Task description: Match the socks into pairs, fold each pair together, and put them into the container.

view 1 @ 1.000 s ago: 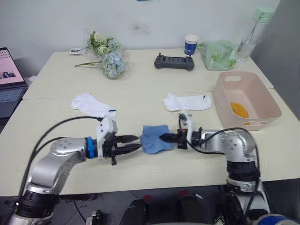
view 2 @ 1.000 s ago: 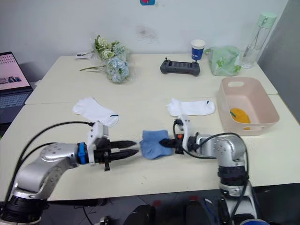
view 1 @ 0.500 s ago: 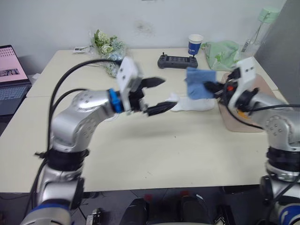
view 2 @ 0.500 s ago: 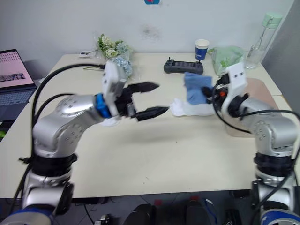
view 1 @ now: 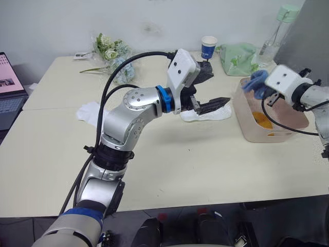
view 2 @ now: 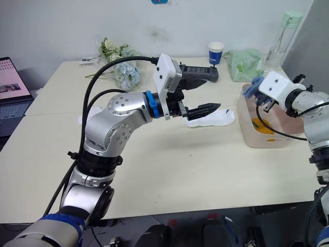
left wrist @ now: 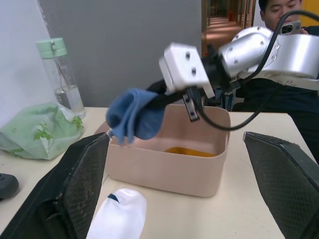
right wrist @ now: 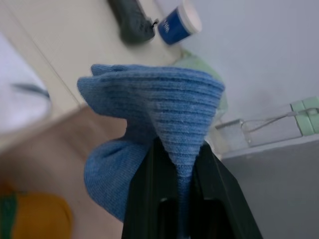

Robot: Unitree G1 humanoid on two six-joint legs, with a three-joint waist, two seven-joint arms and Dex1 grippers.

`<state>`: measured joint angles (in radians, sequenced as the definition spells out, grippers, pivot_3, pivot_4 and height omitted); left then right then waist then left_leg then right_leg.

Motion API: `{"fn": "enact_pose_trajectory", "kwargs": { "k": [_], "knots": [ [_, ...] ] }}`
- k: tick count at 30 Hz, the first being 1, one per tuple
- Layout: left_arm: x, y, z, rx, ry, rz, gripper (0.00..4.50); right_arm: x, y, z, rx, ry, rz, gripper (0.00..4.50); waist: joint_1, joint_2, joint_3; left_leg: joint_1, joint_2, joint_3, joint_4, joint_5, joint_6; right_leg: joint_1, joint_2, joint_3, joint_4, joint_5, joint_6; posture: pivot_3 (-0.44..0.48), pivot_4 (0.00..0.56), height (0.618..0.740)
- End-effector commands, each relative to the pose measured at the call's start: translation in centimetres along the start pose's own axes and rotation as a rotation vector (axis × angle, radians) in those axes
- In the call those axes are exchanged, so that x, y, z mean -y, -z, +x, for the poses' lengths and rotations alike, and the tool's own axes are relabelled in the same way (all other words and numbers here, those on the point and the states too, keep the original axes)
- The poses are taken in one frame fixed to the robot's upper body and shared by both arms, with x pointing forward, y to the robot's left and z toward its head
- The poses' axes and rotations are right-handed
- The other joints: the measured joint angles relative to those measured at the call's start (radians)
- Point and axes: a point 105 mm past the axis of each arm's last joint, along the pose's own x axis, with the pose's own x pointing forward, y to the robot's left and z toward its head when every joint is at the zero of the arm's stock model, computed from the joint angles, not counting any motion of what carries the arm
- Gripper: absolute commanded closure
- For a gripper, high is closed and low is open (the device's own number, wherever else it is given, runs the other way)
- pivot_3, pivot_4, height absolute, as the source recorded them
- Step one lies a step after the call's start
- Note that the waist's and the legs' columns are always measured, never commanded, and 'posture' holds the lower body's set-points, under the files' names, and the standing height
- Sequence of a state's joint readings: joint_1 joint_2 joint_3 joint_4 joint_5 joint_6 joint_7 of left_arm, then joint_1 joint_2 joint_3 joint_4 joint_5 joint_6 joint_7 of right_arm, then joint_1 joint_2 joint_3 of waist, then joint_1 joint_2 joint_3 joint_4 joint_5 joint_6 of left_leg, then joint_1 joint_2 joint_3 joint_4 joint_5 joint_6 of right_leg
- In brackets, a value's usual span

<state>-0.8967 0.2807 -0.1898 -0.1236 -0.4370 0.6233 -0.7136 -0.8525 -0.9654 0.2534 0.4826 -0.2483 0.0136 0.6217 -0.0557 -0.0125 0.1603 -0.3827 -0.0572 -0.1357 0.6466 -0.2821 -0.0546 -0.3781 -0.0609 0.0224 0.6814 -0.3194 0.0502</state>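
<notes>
The folded light blue socks point(view 1: 255, 81) hang from my right gripper point(view 1: 260, 85), which is shut on them just above the far-left rim of the container point(view 1: 241, 110), a pale pink basket. A mustard-orange sock point(view 1: 263, 121) lies inside it. In the right wrist view the fingers point(right wrist: 149, 199) pinch the blue socks point(right wrist: 154, 114). My left gripper point(view 1: 220, 86) is open and empty, raised above the table over one white sock point(view 1: 216, 114). Another white sock point(view 1: 86, 110) lies at the left, partly behind the left arm.
Along the far edge of the table are a flower bunch point(view 1: 115, 59), a black controller point(view 2: 205, 73), a blue paper cup point(view 1: 208, 47), a green plastic bag point(view 1: 239, 59) and a water bottle point(view 1: 272, 36). A laptop point(view 1: 7, 87) is at the far left. A person point(left wrist: 279, 10) sits beyond the basket.
Both arms rose from the table. My right gripper carried the blue socks up and right to the basket. My left gripper let go of them, opened wide and swung up to the right.
</notes>
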Motion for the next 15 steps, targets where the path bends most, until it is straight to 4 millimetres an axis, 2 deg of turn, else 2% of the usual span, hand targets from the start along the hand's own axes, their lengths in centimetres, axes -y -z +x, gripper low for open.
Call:
{"fn": "enact_pose_trajectory", "kwargs": {
  "k": [1,4,7,10,11,15],
  "knots": [
    [0.5,-1.0,-0.5,0.028,-0.002,0.035,0.02,1.1,0.7,0.1,-0.04,0.004,-0.126,4.5,0.0,0.0,0.0,0.0,0.0,0.0,0.0,0.0,0.0,0.0,0.0,0.0,0.0,0.0,0.0,0.0,0.15,0.74],
    [0.9,-0.6,-0.9,0.018,-0.002,0.025,0.02,0.5,1.5,0.5,-0.068,-0.037,-0.156,4.5,0.001,0.0,0.0,0.0,0.0,0.0,0.0,0.0,0.0,0.0,0.0,0.001,0.0,0.0,0.0,0.0,0.15,0.74],
    [1.1,-0.1,-1.0,-0.003,0.004,0.006,0.02,-1.5,2.0,0.5,-0.071,-0.175,-0.144,4.5,0.004,0.0,0.0,0.0,0.0,0.0,0.001,0.0,0.0,0.0,0.0,0.001,0.0,0.0,0.0,0.0,0.15,0.74],
    [1.2,0.3,-1.0,-0.017,0.002,-0.003,0.02,-1.7,2.1,0.0,-0.063,-0.23,-0.153,4.5,0.004,0.0,0.0,0.0,0.0,0.0,0.001,0.0,0.0,0.0,0.0,0.001,0.0,0.0,0.0,0.0,0.15,0.74],
    [1.2,0.4,-1.0,-0.019,0.003,-0.005,0.0,-1.5,1.9,-0.2,-0.057,-0.241,-0.142,3.83,0.004,0.0,0.0,0.0,0.0,0.0,0.001,0.0,0.0,0.0,0.0,0.001,0.0,0.0,0.0,0.0,0.15,0.74],
    [1.1,0.5,-1.0,-0.018,0.005,-0.007,0.0,-0.8,1.9,-1.7,-0.055,-0.315,-0.11,2.53,0.007,0.0,0.0,0.0,0.0,0.0,0.001,0.0,0.0,0.0,0.0,0.001,0.0,0.0,0.0,0.0,0.15,0.74]
  ]
}}
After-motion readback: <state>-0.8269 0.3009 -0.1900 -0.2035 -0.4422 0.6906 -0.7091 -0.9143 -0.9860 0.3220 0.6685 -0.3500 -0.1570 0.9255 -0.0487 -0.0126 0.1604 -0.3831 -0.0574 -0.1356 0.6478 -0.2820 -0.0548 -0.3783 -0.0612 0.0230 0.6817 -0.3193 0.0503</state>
